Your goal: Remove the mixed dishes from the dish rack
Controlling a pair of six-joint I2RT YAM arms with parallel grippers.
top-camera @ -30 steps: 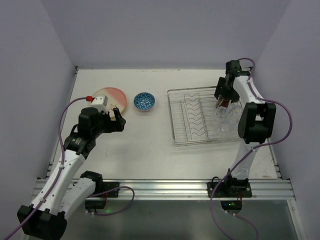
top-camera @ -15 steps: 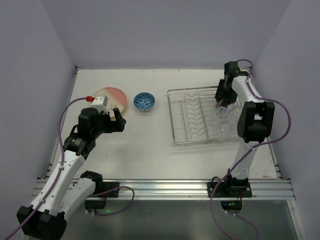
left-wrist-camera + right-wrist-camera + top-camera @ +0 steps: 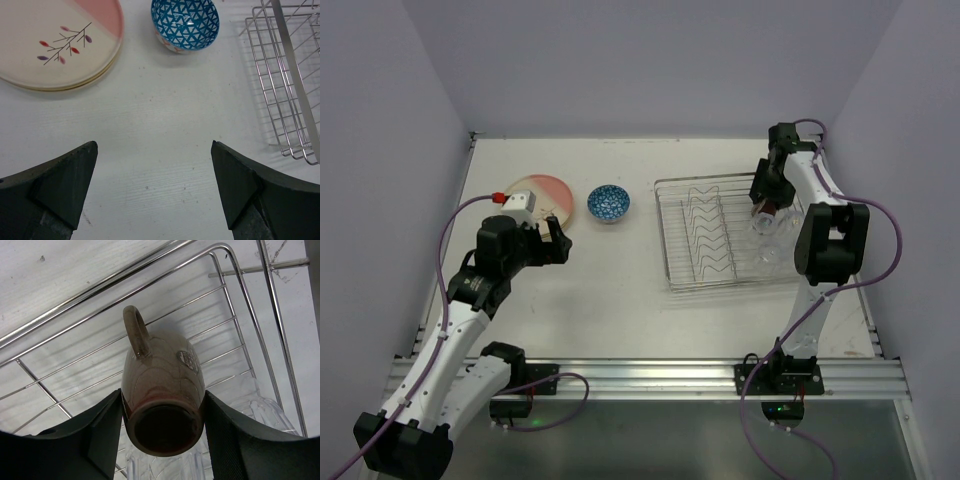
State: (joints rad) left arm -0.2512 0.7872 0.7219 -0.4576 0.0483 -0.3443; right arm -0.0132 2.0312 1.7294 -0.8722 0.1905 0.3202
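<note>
- The step in hand looks like taking the mug (image 3: 162, 385) out of the dish rack (image 3: 720, 287). The right hand (image 3: 162, 435) pinches the mug by its sides, one finger against each flank, over the rack's far right corner.
- The mug is small, glazed greyish brown with a reddish band near its foot. Its base faces the wrist camera and its loop handle points toward the rack's far rim. Whether it touches the wires, I cannot tell.
- Clear tumblers (image 3: 767, 245) lie in the rack just beside the mug, on the side nearer the arms' bases.
- The next move probably calls for lifting the mug straight clear of the rim and the glasses, then carrying it out over the desk (image 3: 610, 290) to the left of the rack.
- The left hand (image 3: 154, 150) is spread and holds nothing, hanging over bare desk left of the rack.
- Cream plates (image 3: 55, 45), the top one part pink with a sprig, sit stacked well left of the rack, and a blue-patterned bowl (image 3: 185, 22) stands between them and it.
</note>
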